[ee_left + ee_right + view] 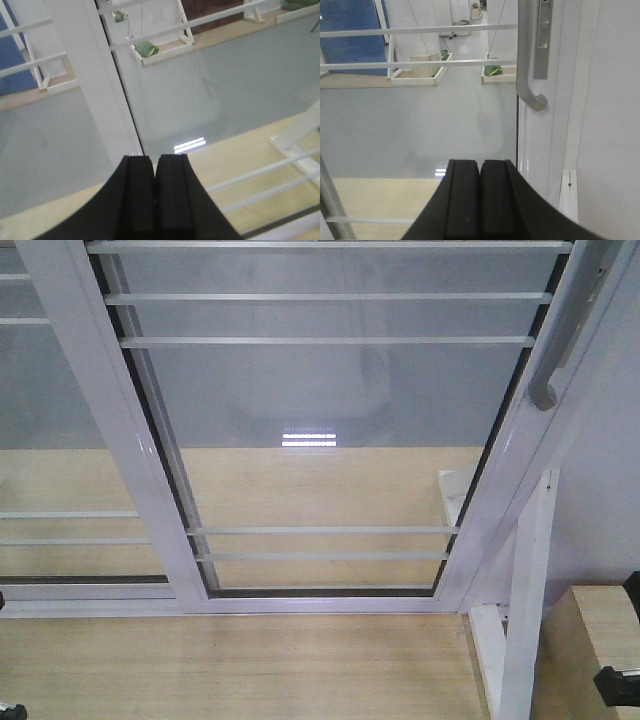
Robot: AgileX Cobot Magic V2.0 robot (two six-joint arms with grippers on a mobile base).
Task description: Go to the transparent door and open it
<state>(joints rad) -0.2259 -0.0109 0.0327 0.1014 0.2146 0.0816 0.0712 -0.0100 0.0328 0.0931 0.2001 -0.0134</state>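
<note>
Exterior front-facing view puts the transparent door (320,420) squarely before us, spanning the frame from 9 to 3 o'clock, with its curved grey handle (545,380) up at 2 o'clock. Our right gripper (480,165) is clenched on nothing, fingers pressed together at 6 o'clock in its wrist view, with the handle at 1 o'clock, apart from it. Our left gripper (155,162) is likewise clenched and empty, facing the glass beside a white frame upright (85,75).

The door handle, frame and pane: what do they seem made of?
Handle: probably brushed metal, grey with a dull sheen. Frame: seemingly white painted metal, glossy with small glints. Pane: clear glass or similar; see-through, with a bright light reflected in it.
</note>
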